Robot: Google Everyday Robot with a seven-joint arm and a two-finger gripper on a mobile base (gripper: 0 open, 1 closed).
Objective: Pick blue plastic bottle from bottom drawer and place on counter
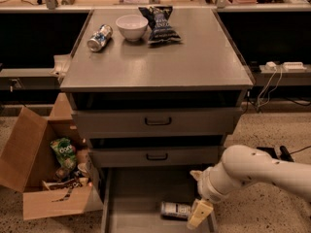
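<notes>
The blue plastic bottle lies on its side on the floor of the open bottom drawer, near its right wall. My gripper hangs from the white arm just right of the bottle, low in the drawer, its cream fingers pointing down. The counter is the grey cabinet top above.
On the counter stand a shiny blue-and-silver can, a white bowl and a dark chip bag at the back left. Two closed drawers sit above the open one. An open cardboard box with snacks stands on the floor at left.
</notes>
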